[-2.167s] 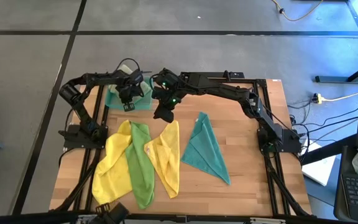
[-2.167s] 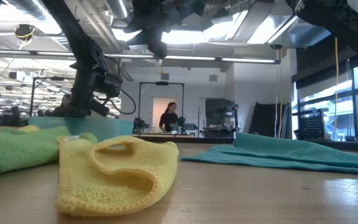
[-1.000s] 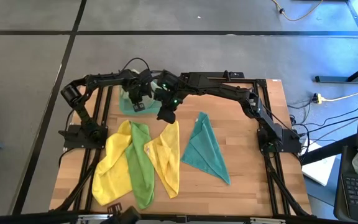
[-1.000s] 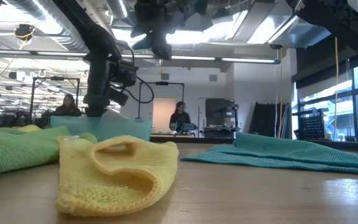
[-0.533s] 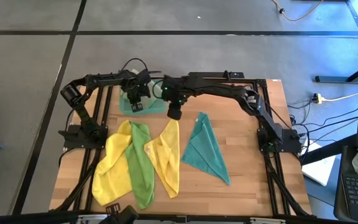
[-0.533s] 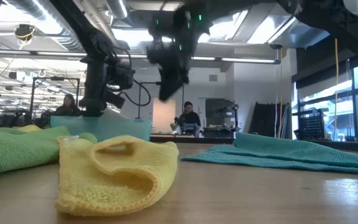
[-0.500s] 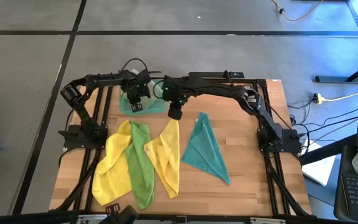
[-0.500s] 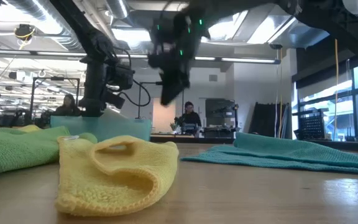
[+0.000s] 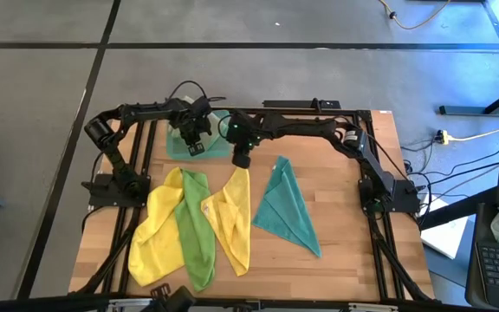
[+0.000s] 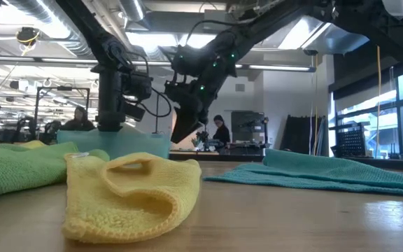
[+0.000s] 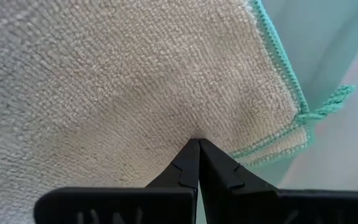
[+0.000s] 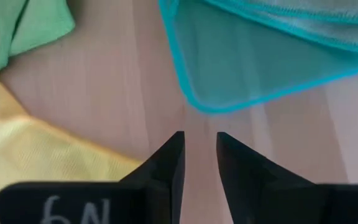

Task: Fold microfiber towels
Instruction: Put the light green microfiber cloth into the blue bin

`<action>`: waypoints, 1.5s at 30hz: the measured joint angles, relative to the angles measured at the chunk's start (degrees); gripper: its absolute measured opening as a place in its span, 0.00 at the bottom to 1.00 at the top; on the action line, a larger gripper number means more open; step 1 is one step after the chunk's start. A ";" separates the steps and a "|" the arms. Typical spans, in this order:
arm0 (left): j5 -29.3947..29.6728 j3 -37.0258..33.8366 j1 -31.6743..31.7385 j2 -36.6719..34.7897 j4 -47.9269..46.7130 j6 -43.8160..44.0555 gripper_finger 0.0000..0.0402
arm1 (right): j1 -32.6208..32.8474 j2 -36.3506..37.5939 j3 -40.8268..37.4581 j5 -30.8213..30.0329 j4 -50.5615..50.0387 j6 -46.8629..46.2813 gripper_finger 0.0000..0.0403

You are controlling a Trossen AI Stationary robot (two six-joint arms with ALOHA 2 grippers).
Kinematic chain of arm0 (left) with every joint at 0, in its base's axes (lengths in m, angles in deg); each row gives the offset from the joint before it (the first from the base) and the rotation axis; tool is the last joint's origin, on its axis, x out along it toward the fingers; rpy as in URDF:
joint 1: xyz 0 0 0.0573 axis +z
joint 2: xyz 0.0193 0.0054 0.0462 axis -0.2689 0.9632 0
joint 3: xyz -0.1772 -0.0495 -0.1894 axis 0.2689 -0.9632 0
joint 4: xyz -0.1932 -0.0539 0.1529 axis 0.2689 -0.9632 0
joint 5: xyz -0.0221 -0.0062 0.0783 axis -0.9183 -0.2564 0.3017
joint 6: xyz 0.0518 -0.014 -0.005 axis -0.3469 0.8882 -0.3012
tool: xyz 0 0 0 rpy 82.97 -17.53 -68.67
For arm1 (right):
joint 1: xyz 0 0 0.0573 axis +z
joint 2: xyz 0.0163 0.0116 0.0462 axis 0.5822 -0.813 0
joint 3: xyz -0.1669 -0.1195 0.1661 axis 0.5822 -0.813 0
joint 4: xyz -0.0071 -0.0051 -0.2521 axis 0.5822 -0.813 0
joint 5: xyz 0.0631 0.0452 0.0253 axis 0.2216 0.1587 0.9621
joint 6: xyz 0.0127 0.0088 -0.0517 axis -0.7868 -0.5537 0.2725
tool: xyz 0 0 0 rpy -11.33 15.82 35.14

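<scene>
In the left wrist view, shut end effector [image 11: 197, 144] presses pale towel [image 11: 117, 81].

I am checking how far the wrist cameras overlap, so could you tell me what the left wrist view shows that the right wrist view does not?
Only the left wrist view shows the left gripper, shut, with its tips against the pale olive-green towel, whose teal-stitched corner lies over the tray.

Only the right wrist view shows the right gripper, a gap between its fingers, above bare table, with a yellow towel and the bright green towel beside it.

Both show the translucent teal tray.
</scene>
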 joint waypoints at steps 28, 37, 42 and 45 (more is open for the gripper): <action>-22.00 0.00 -2.30 3.10 11.13 24.14 0.00 | 0.24 -1.83 -1.09 1.96 6.76 -1.64 0.23; -18.36 9.22 -0.96 2.99 2.47 20.58 0.00 | 0.04 -1.37 -0.81 2.14 6.51 -2.63 0.23; -3.23 17.41 1.08 2.74 -7.74 6.96 0.01 | 0.31 -2.09 -1.20 2.15 4.66 -3.15 0.23; 4.50 20.27 2.86 2.76 -8.07 -0.12 0.04 | 0.32 -1.74 -0.96 2.12 4.58 -3.16 0.23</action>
